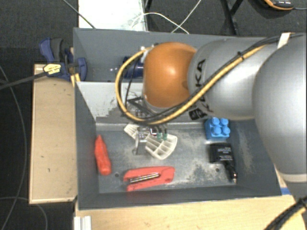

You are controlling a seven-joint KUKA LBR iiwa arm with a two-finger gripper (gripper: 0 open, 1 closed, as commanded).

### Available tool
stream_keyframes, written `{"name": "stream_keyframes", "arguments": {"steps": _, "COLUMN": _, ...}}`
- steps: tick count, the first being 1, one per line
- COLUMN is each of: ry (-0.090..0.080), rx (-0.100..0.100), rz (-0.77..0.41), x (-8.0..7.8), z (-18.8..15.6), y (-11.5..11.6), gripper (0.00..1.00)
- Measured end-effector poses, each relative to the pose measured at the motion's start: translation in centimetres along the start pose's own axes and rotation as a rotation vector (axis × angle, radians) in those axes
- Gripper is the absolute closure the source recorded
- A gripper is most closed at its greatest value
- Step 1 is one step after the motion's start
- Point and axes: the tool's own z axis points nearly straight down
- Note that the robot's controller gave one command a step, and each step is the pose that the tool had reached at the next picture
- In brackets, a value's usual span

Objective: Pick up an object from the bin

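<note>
My gripper (141, 143) hangs below the arm's orange cover, low in the middle of the bin. It is at the left edge of a white slotted plastic piece (164, 146), which lies on the bin floor and has a small green part on top. A red stapler-like tool (148, 176) lies in front of the gripper near the bin's front wall. To the left lies a red stubby handle-shaped thing (102, 155).
A blue studded block (217, 127) sits at the right by the back wall. A black boxy device (222, 156) with a short stem lies in front of it. The arm's bulk covers the bin's back right part.
</note>
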Motion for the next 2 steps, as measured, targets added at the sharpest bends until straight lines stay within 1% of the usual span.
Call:
{"name": "stream_keyframes", "arguments": {"steps": 1, "ry": -0.008, "rx": -0.001, "rz": 0.007, "x": -0.2, "z": -0.5, "y": -0.1, "gripper": 0.00}}
{"name": "stream_keyframes", "arguments": {"steps": 2, "ry": -0.004, "rx": 0.000, "rz": 0.084, "x": -2.5, "z": 9.3, "y": -7.6, "gripper": 0.00}}
